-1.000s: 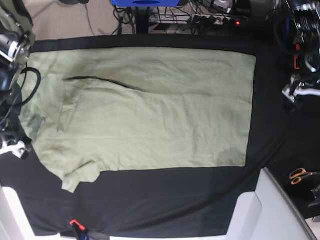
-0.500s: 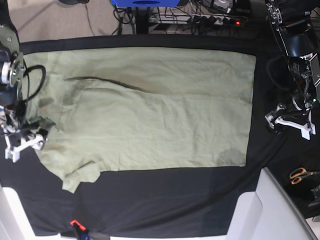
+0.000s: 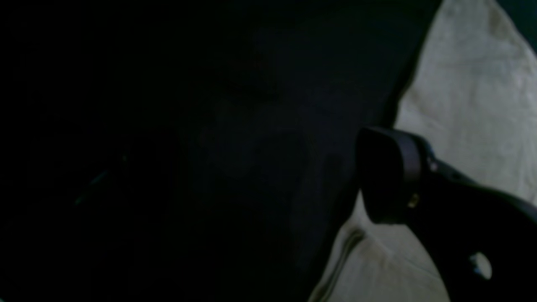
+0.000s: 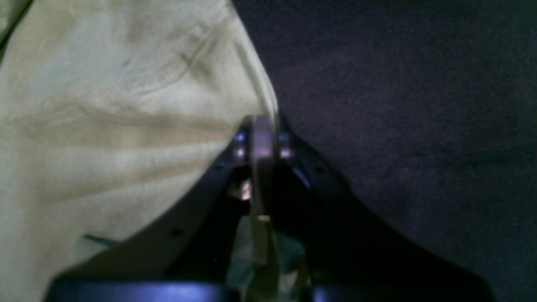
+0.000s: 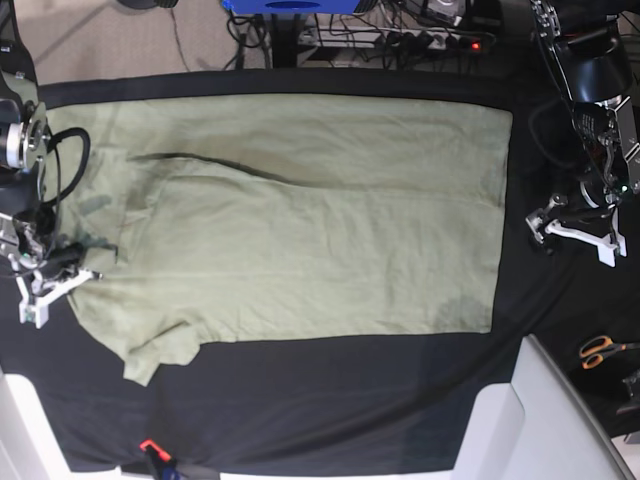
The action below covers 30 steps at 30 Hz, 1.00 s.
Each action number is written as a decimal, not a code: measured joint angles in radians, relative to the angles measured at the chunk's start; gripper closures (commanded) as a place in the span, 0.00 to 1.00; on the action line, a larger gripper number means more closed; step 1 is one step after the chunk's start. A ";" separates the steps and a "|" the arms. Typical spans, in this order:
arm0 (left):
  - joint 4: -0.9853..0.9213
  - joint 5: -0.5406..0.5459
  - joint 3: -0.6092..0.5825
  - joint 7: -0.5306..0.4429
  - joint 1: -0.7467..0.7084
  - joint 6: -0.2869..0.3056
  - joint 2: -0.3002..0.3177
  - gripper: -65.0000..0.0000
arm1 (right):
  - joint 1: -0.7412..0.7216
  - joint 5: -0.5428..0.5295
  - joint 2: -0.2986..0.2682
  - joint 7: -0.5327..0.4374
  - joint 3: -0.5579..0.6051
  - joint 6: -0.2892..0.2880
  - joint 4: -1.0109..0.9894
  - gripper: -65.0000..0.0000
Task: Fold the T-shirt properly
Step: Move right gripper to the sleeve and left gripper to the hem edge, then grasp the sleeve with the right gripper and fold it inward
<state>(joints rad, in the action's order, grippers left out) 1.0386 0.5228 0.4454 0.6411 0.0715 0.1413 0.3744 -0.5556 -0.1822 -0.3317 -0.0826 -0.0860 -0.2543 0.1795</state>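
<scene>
Cloth fills most of the black tablecloth (image 5: 300, 400): the T-shirt (image 5: 300, 230) lies flat across it, hem toward the side of the left gripper (image 5: 570, 225), collar end toward the right gripper (image 5: 55, 275). In the right wrist view the right gripper (image 4: 262, 126) has its jaws together on a thin fold at the T-shirt's (image 4: 117, 126) edge, pale fabric pinched between the fingertips, with bare tablecloth (image 4: 398, 105) on the other side. In the base view that grip sits at the shirt's collar-end edge, just above the lower sleeve (image 5: 160, 350), which sticks out from the shirt body onto the cloth.

The left gripper hovers over bare tablecloth just off the shirt's hem, apart from the fabric. Its wrist view is very dark; one finger (image 3: 388, 176) shows above the hem corner of the T-shirt (image 3: 470, 105), the other is only dimly visible in shadow, but the jaws are wide apart.

Orange-handled scissors (image 5: 600, 350) lie well beyond the hem, near a white panel (image 5: 560, 420) that covers the corner of the tablecloth below it. A cable (image 5: 65, 165) loops over the shirt near the right gripper. Open black cloth runs below the shirt
</scene>
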 measured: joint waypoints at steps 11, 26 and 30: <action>0.000 -0.004 -0.004 -0.001 -0.014 0.000 -0.003 0.00 | 0.075 0.000 0.002 0.041 -0.002 -0.006 0.148 1.00; 0.000 -0.011 -0.008 -0.001 -0.014 0.000 -0.003 0.00 | 0.270 -0.002 0.020 0.482 -0.002 -0.005 0.701 1.00; 0.000 -0.014 -0.008 0.000 -0.014 0.000 -0.003 0.00 | 0.297 -0.004 0.022 0.534 -0.002 -0.006 0.774 1.00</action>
<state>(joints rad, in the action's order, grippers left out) 1.0386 0.5091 0.4377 0.6407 0.0578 0.1410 0.3714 -0.2588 -0.1860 -0.3099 0.4511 -0.0875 -0.2607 0.9531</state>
